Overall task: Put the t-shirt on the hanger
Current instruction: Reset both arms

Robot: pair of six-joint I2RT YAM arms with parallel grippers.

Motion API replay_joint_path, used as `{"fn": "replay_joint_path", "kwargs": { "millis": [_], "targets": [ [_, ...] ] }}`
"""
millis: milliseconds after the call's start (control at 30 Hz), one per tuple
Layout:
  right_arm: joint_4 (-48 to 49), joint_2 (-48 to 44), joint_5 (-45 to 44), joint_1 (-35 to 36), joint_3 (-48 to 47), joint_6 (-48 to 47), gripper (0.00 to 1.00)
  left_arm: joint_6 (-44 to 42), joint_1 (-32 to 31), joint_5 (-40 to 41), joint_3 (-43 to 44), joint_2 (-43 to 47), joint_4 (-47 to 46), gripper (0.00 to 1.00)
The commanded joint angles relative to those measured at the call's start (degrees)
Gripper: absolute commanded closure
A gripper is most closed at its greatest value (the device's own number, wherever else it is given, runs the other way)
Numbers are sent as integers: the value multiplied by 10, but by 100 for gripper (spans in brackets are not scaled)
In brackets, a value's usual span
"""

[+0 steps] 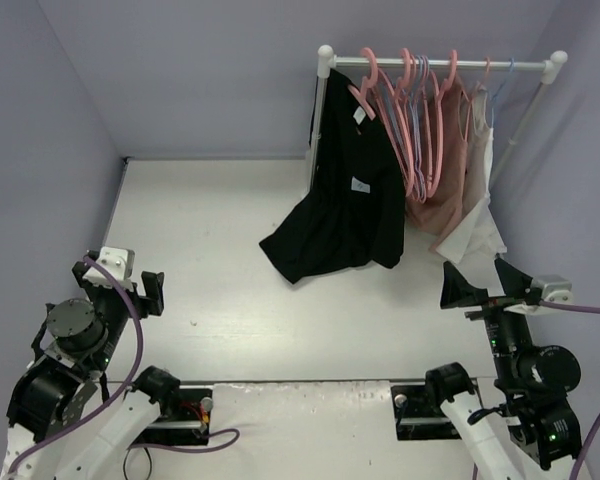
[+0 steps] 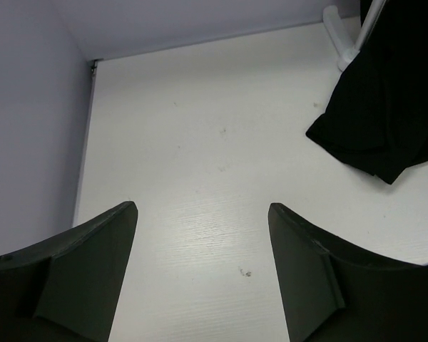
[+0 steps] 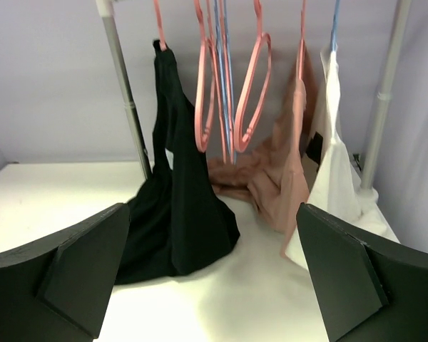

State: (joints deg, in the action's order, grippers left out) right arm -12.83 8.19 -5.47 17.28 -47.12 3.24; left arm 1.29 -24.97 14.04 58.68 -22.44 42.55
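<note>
Left gripper (image 1: 120,282) hovered over the white tabletop (image 1: 210,250) at the near left. Its jaws were spread wide with nothing between them, and its wrist view (image 2: 201,208) showed only bare surface in the gap. The right gripper (image 1: 483,280) was at the near right, facing the rack. Its jaws were also spread wide and empty (image 3: 212,210).

The black short-sleeved fabric t-shirt (image 1: 345,200) hung at the left end of the white tubular clothes rail (image 1: 440,63), well apart from both grippers. Its neck was on a thick pink plastic hanger with a curved hook (image 1: 368,75), and its lower part lay bunched on the tabletop.

Right of it hung several bare pink hangers (image 1: 420,130) mixed with thin pale-blue hangers (image 3: 225,85). Next came a dusty-pink garment (image 1: 445,170), then a white garment (image 1: 480,230) trailing onto the table.
</note>
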Motion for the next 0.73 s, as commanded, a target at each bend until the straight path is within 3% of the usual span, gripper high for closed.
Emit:
{"fn": "replay_joint_path", "kwargs": {
  "millis": [0, 233, 700],
  "targets": [
    [32, 27, -19, -1, 1, 3, 0, 28, 4, 26, -29, 2, -38, 31],
    [43, 43, -16, -1, 18, 7, 0, 34, 5, 19, -109, 42, -104, 30],
    [63, 6, -41, -1, 53, 16, 0, 21, 18, -11, -123, 2, -111, 30]
  ]
}}
